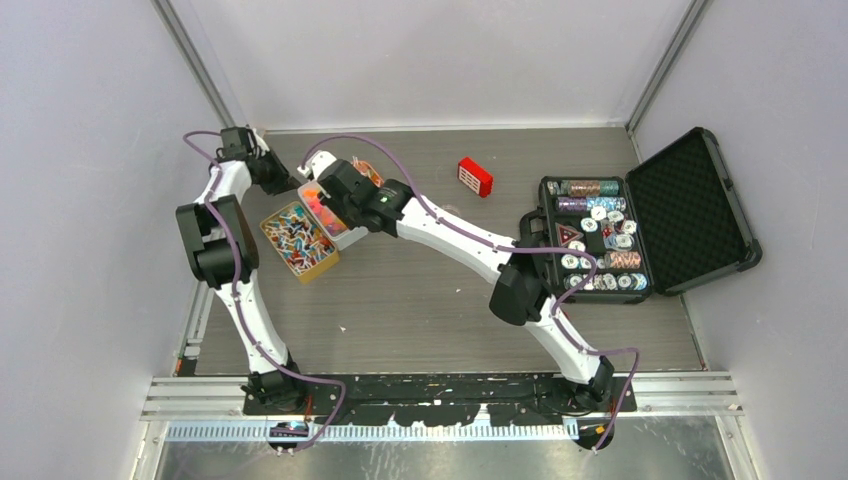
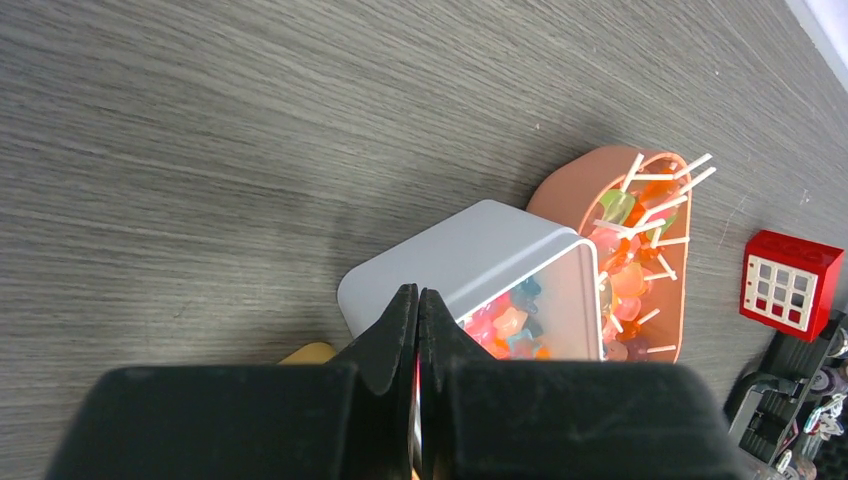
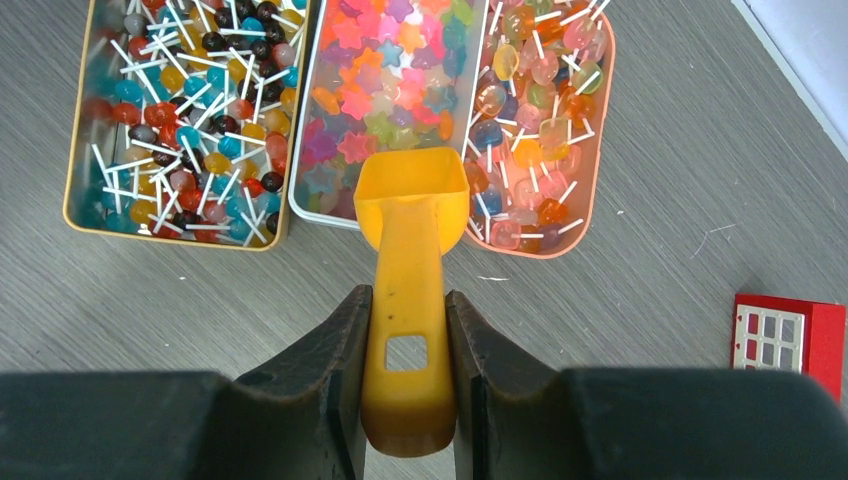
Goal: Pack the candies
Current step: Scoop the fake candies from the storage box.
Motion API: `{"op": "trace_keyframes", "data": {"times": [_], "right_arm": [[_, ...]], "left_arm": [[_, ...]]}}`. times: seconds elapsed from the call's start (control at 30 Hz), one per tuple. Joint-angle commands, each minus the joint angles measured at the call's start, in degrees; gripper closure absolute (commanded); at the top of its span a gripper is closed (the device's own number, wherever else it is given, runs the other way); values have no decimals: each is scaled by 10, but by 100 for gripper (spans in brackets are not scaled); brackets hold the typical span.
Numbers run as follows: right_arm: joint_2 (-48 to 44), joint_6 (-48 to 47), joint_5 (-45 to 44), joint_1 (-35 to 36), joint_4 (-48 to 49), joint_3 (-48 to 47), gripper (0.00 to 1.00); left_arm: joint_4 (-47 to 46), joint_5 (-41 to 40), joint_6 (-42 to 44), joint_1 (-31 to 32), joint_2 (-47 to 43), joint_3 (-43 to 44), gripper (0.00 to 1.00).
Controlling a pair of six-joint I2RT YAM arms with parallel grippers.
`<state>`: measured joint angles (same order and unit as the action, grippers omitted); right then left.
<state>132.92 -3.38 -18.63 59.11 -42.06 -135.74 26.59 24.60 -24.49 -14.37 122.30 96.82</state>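
Scooping step. The right gripper (image 3: 408,310) grasps the yellow scoop (image 3: 412,200), its mouth over the candies (image 3: 385,90) in the white tin (image 2: 450,260). The left gripper (image 2: 417,300) is clenched beside that tin, apparently empty. Next move: dig in.

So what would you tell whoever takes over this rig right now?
Left gripper: shut, tips at the white tin's far corner; I cannot tell whether it pinches the rim.
Right gripper: shut on the yellow scoop's handle, with the bowl at the white tin's near rim.
Star gummies fill the white tin; lollipops fill the gold tin and orange tray on either side.
Done: scoop in hand, bowl looks empty.
Left: scoop and pack; where they go is not evident.
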Motion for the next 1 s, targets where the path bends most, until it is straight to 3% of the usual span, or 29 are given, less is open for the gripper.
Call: {"op": "trace_keyframes", "data": {"times": [0.0, 0.33, 0.67, 0.97], "right_arm": [[18, -14, -6, 4, -4, -38, 100], [45, -15, -2, 5, 16, -43, 100], [-1, 0, -2, 4, 119, 89, 100], [-4, 6, -19, 4, 180, 129, 100]], "left_arm": [[8, 6, 17, -1, 10, 24, 100], [16, 19, 16, -1, 20, 21, 100], [18, 31, 9, -1, 25, 19, 100], [21, 36, 8, -1, 27, 19, 100]]}}
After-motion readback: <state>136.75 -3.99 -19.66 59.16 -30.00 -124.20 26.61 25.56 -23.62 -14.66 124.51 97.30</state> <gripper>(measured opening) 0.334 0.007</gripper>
